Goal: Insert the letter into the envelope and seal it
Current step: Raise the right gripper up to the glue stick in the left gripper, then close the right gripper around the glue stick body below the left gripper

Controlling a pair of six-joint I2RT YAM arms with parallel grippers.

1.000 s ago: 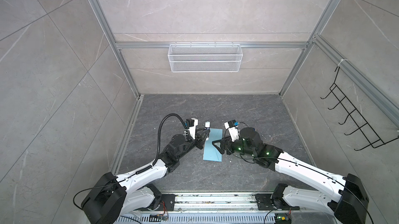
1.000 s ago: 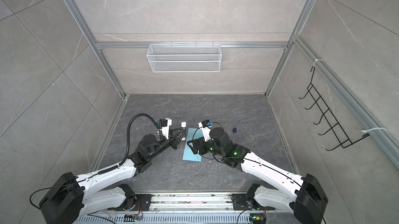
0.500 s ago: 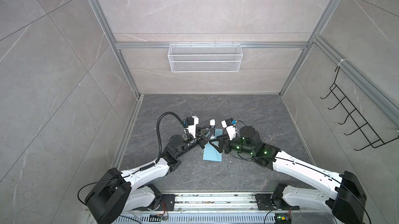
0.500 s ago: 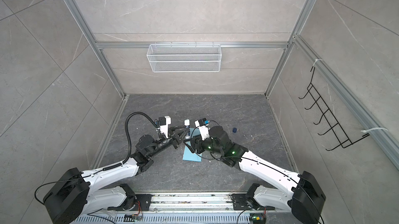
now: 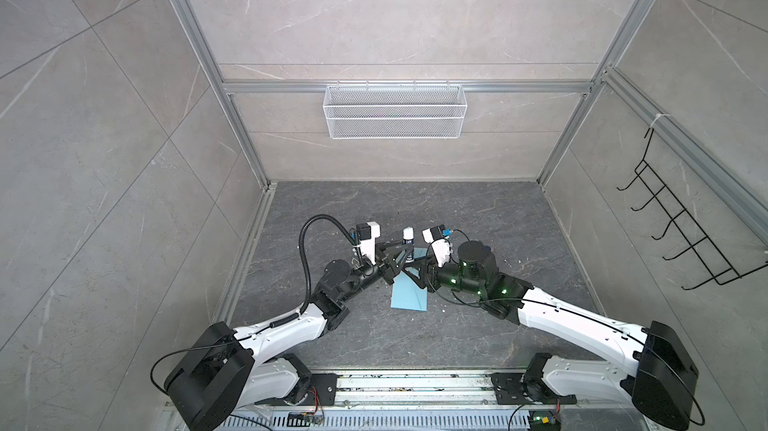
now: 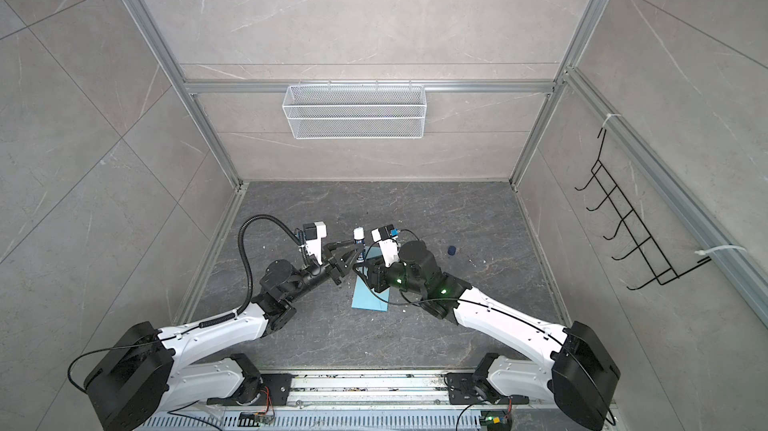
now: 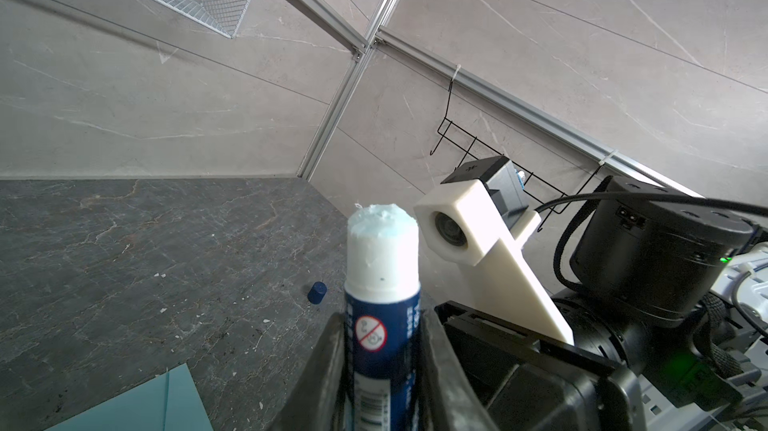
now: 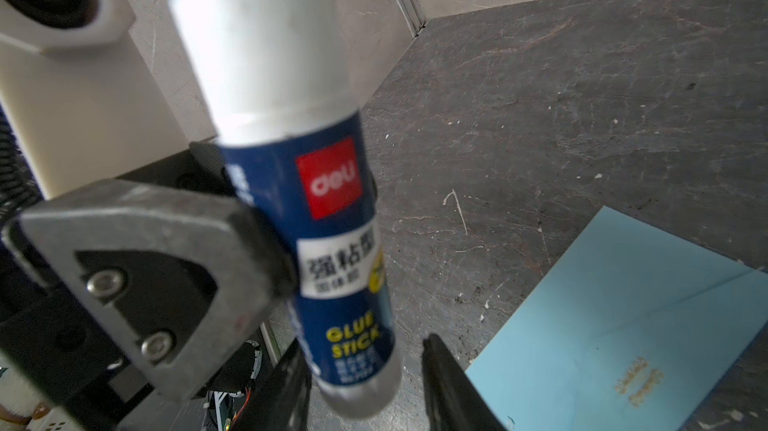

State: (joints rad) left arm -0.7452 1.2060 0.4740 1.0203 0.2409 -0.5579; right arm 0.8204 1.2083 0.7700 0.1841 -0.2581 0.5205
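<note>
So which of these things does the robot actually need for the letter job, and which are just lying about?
For the job: blue envelope on the table; uncapped glue stick, held in the air. No letter in sight.
Lying about: small blue cap off to one side; wire basket and black hook rack, hung up.

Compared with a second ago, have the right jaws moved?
Yes. In both top views the right jaws have shifted left over the unmoved envelope and now straddle the base of the glue stick.
</note>
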